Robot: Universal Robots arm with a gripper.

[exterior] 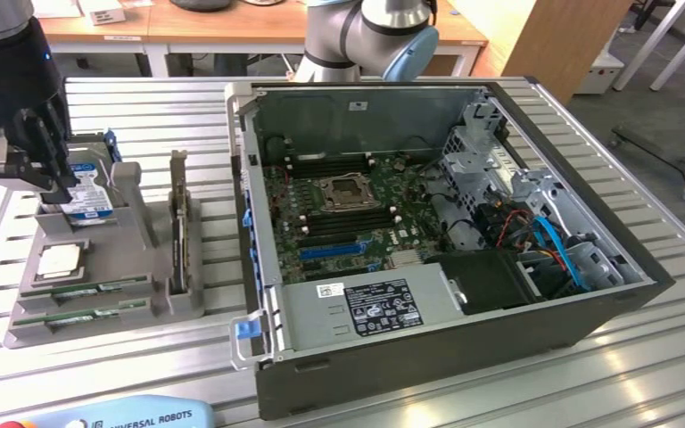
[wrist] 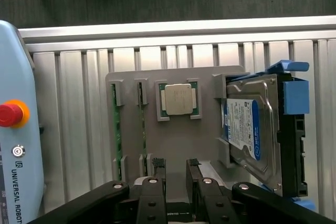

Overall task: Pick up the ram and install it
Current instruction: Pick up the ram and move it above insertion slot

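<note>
Our black gripper, jaws spread and empty, hangs near the thin green ram stick; we should centre squarely.

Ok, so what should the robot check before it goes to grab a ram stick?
1. Pincer open with nothing in it: ok.
2. Two ram sticks standing in their slots of the grey tray: ok.
3. Pincer lined up over a ram stick: not ok. In the exterior view it hangs by the hard drive.
4. Computer case open, with the motherboard uncovered: ok.
5. Memory slots on the motherboard free: ok.
</note>
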